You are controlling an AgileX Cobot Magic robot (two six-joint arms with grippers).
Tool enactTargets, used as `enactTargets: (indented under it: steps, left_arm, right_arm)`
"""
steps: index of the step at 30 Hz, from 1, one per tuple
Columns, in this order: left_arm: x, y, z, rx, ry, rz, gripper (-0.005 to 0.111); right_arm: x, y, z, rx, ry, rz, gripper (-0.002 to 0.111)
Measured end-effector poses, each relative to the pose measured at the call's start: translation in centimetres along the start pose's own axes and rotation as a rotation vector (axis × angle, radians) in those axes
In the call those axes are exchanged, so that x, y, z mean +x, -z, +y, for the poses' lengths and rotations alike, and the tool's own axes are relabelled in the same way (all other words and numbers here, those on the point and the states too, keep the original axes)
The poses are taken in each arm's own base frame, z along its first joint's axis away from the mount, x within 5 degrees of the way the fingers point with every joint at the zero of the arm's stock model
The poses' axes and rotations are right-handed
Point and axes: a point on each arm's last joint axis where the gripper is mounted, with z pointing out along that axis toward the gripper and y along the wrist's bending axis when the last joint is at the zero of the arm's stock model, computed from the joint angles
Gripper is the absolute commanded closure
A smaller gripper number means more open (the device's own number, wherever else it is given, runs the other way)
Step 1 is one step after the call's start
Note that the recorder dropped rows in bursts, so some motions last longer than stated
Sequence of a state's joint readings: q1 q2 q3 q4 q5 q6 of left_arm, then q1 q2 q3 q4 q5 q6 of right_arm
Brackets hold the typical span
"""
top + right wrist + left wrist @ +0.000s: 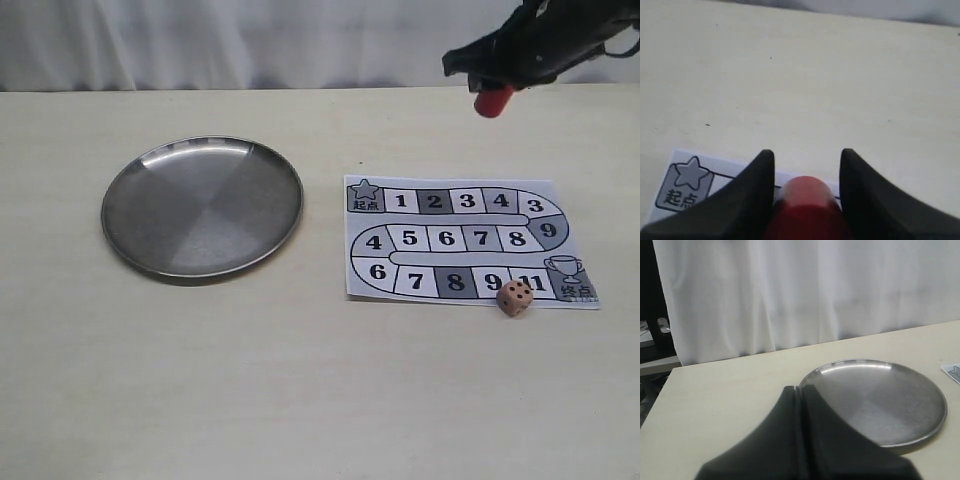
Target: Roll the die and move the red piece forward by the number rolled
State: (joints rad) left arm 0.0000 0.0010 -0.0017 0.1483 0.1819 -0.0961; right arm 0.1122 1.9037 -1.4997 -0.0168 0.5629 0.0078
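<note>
The red piece (pixel 805 200) is framed by the black right gripper (pixel 807 157); the die (pixel 516 297) is coloured pinkish-tan, dotted with dark pips.

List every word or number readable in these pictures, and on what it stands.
"起点": under the star, on the paper board.
"1 2 3 4": its top row; the next two digits are 3 and 9.
"4 5 6 7 8": middle row.
"6 7 8 9 11": bottom row, by the die.
Characters by the trophy: "终点".

Right hand (pixel 497 88) raised, fingers gripping red piece (pixel 492 103), left hand (pixel 800 390) fingers pressed together
</note>
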Motion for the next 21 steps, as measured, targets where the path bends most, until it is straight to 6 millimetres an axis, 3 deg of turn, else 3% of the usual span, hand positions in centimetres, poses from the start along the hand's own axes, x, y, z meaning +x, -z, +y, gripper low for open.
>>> enactTargets:
  steps: [8,12,21]
  left_arm:
    - [0.0,0.0,0.0,0.0,0.0,0.0,0.107]
    - [0.0,0.0,0.0,0.0,0.0,0.0,0.107]
    - [0.0,0.0,0.0,0.0,0.0,0.0,0.107]
  right_arm:
    - [5.4,-8.3,-0.4,0.004,-0.007,0.177,0.104]
    - [7.6,-11.4,-0.3,0.003,-0.006,0.235,0.104]
    - [7.5,-11.7,-0.3,0.002,-0.006,0.212,0.104]
